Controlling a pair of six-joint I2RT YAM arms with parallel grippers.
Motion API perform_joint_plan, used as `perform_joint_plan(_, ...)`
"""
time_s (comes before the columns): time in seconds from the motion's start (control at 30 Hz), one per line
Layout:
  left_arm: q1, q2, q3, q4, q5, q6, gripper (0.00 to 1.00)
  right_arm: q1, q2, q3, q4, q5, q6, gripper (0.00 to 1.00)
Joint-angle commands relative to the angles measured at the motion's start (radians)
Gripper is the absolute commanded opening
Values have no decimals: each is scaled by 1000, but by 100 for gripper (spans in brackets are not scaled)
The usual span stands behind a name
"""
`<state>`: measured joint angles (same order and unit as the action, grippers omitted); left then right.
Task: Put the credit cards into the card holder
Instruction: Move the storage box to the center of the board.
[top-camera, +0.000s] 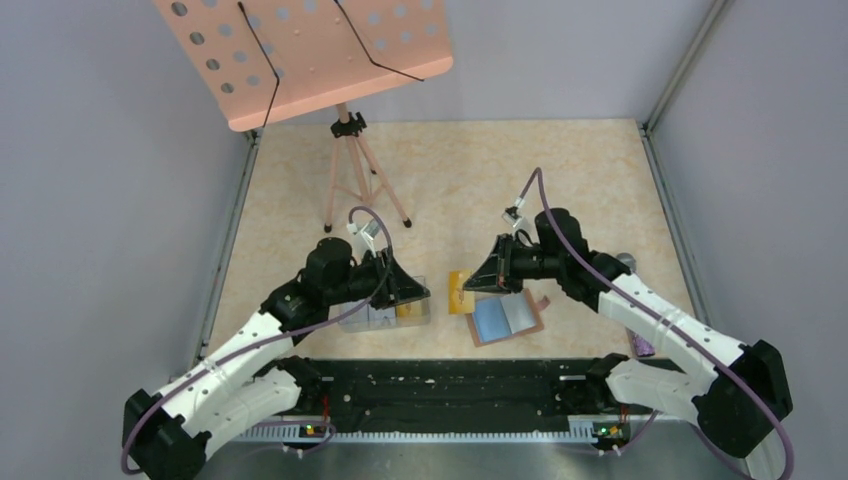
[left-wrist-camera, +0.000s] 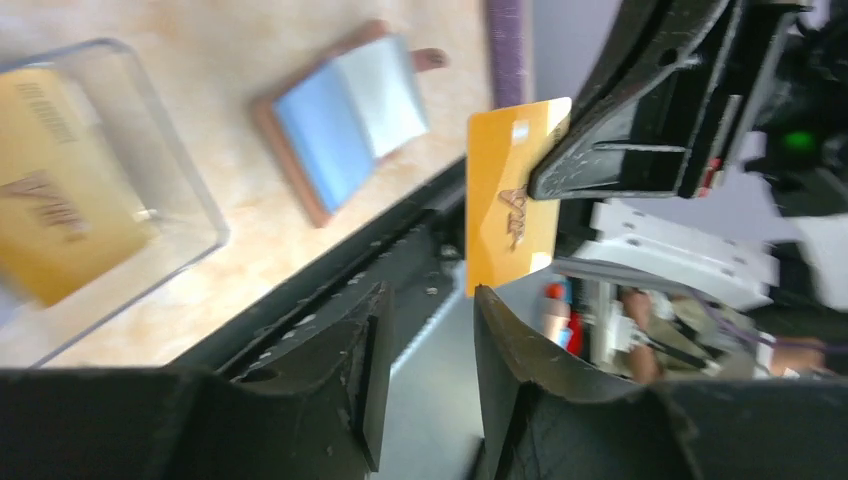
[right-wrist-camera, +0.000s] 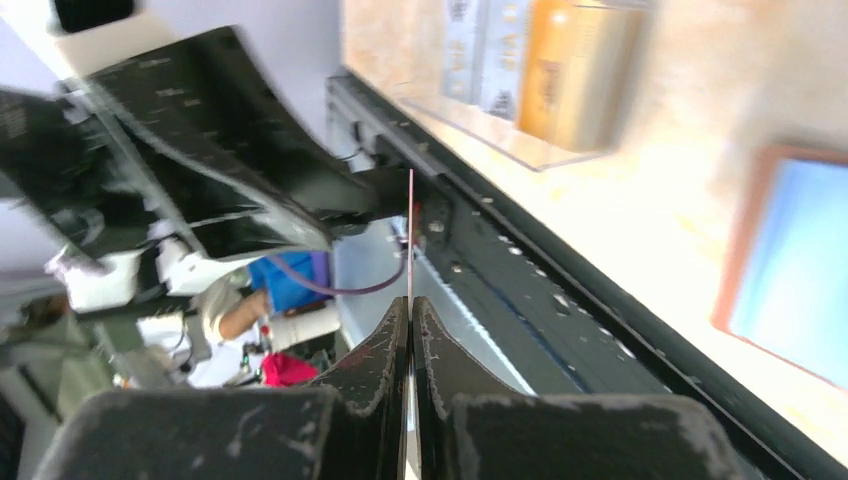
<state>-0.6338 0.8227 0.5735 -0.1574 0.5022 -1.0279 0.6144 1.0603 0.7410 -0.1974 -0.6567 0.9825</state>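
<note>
The right pincer (right-wrist-camera: 411, 308) pinches a yellow credit card (left-wrist-camera: 510, 190); the left pincer (left-wrist-camera: 430, 300) stands part-open, empty, just beside it

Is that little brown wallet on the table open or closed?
Open. The card holder lies spread flat, its bluish inner faces turned up.

Back-right tabletop (top-camera: 560, 170) open for passage; tripod (top-camera: 352, 185) blocks back-left. Near edge: clear box (top-camera: 385, 315), card holder (top-camera: 507, 320), w/ credit card (top-camera: 461, 292) held up in gap btwn them.
</note>
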Motion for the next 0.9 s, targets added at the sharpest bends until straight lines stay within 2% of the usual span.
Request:
perform_joint_plan(0.0,-7,45,143,-420,-233,204,39,-56,-44,27,-252,137,-88,0)
perform_joint_plan(0.13,-51,145,172,-567,-314,245,38,-120,-76,-11,-317,145,-114,0)
perform_joint_plan(0.37,-174,217,148,-607,-440,197,41,-163,-95,-46,-361,137,-145,0)
perform_joint_plan(0.6,-182,288,94,-578,-483,199,52,-170,-80,-55,-362,144,-157,0)
perform_joint_plan(0.87,-170,442,155,-559,-554,233,55,-191,-68,-48,-381,152,-189,0)
